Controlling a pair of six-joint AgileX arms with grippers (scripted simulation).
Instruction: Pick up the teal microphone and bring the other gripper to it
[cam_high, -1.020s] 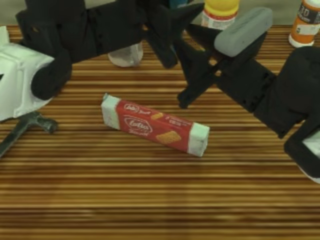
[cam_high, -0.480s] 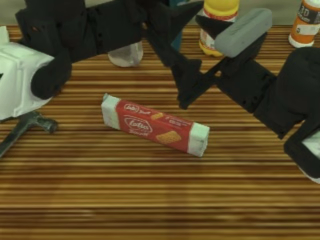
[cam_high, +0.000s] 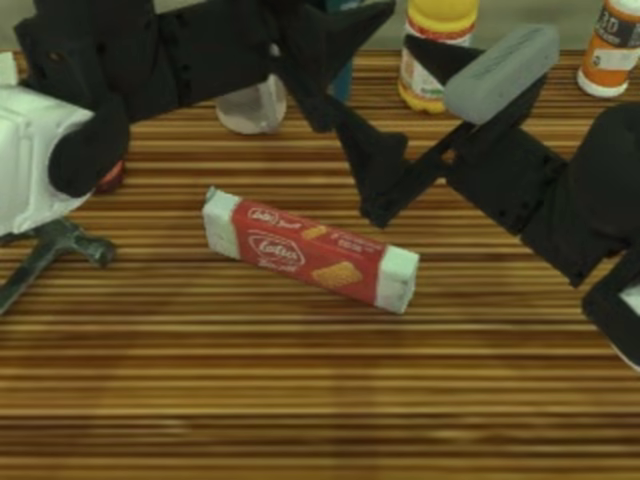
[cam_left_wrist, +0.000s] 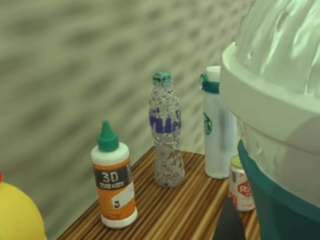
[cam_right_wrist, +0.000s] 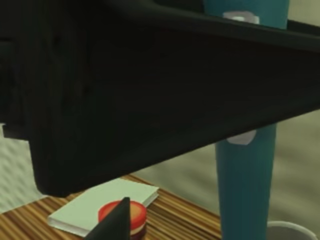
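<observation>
My left gripper hangs over the table's back middle, shut on the teal microphone, of which a short piece of handle shows between its pointed black fingers. In the left wrist view the microphone's pale rounded head fills the side, very close. The right wrist view shows the teal handle upright with its white strip, and the left gripper's black bulk crosses in front of it. My right gripper, on the arm with a grey rounded block, is open right beside the left one. One fingertip shows.
A red biscuit pack lies mid-table and a hammer at the left edge. A clear cup, a yellow bottle and an orange glue bottle line the back. A white pad and a red puck lie behind.
The left gripper has tilted, so more teal handle shows. The right arm has shifted slightly right, uncovering the yellow bottle, while its lower finger has come in under the left gripper.
</observation>
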